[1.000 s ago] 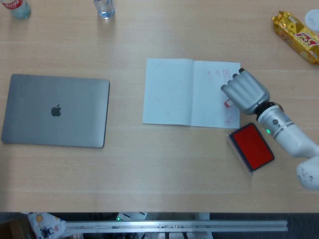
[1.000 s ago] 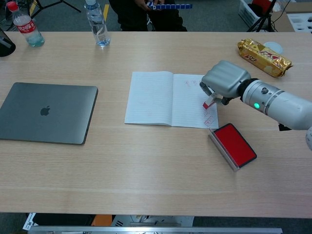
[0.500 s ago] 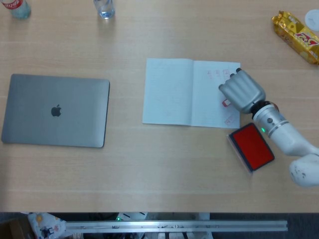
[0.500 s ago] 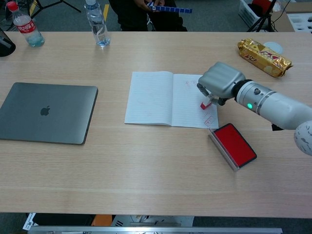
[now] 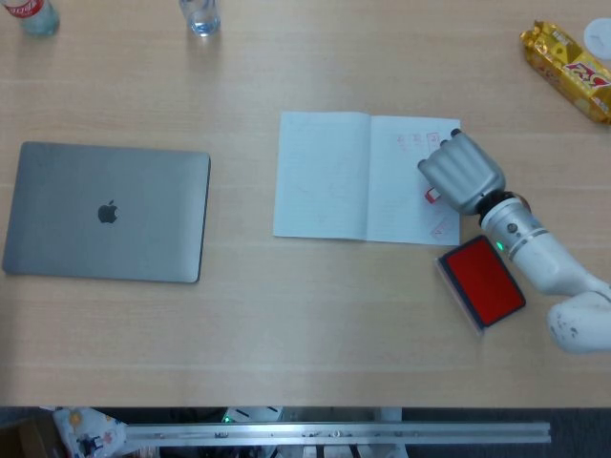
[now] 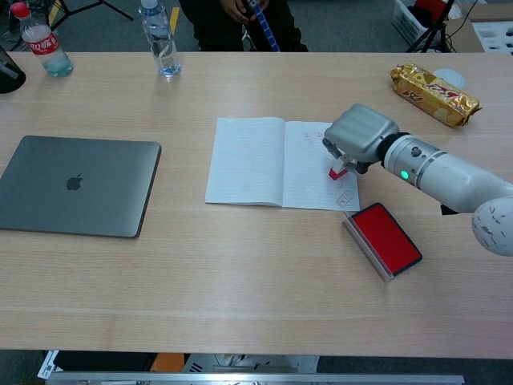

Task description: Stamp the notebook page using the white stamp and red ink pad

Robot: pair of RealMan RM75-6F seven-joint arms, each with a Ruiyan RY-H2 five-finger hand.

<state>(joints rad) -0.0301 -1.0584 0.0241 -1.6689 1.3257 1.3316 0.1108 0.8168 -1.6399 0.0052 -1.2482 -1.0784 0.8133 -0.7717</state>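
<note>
1. Head view: the right hand (image 5: 460,172), fingers curled, grips the white stamp (image 5: 432,196) over the right page of the open notebook (image 5: 325,176); the red ink pad (image 5: 482,281) lies just beside the notebook's lower right corner.
2. Chest view: the stamp's red base (image 6: 335,173) touches the page under the hand (image 6: 361,138); a closed laptop (image 6: 76,184) lies well apart on the bench (image 6: 240,273).

Right hand (image 6: 359,138) grey, ridged; white arm (image 6: 449,172), green light at wrist.

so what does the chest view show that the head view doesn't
Only the chest view shows a person beyond the table's far edge, the whole of both bottles, and the stamp sideways under the right hand. Both views show the metal rail below the near edge. Both share the laptop, notebook, ink pad and gold packet.
</note>
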